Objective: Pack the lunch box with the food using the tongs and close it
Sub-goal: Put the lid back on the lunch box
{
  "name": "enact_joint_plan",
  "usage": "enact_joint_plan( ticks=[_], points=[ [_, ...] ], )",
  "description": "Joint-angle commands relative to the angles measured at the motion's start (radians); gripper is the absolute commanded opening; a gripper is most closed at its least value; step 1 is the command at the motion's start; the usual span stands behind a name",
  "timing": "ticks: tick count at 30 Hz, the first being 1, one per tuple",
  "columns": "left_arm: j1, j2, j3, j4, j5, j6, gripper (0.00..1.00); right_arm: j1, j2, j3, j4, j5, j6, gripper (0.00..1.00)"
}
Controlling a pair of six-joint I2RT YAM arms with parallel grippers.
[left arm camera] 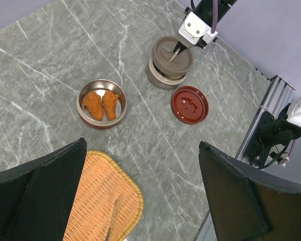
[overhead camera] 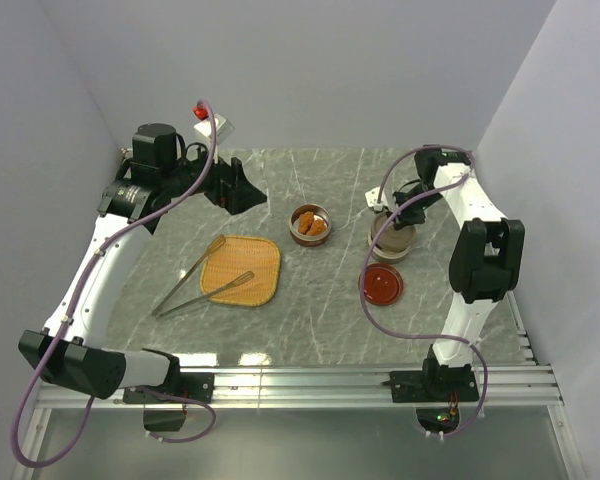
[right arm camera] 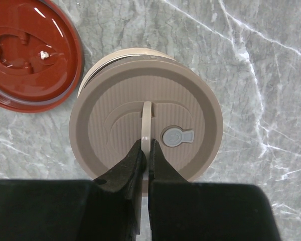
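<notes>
Right hand: the right gripper is clenched on the thin upright handle of the grey-brown lid, which is held just above the lunch box.
Handle's long axis: it runs straight away from the right wrist, in line with the fingers, so the jaws pinch it across its thin width.
Left hand: the left gripper is spread wide and holds nothing; it hangs above the table beyond the far edge of the woven tray.
Tongs: the tongs lie below and behind the left hand, toward its base. Their joined end is at the near left and their tips rest on the tray.
Tongs' long axis: a diagonal from near left to far right, slanting across the line between the open left fingers.
Food: two fried nuggets sit in a small steel bowl, ahead of the left hand and between the two hands.
Red lid: the red lid lies flat on the table, just beside the box and nearer the right arm's base.
Nearer arm: the left, for the tongs; the right is well apart from them and busy.
Judgement: any move of the lid is straight up or down. Whether the box below is filled cannot be told.
</notes>
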Motion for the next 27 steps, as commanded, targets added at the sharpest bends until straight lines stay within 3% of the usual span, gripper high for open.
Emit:
enact_joint_plan(
  ticks=[1, 27],
  points=[
    [0.004, -0.001, 0.003, 0.025, 0.022, -0.002, 0.99, 0.012, -0.003, -0.018, 0.020, 0.005, -0.010, 0.00],
    [0.004, 0.016, -0.004, 0.042, 0.049, -0.020, 1.00, 0.020, 0.018, -0.054, 0.037, -0.018, 0.045, 0.00]
  ],
)
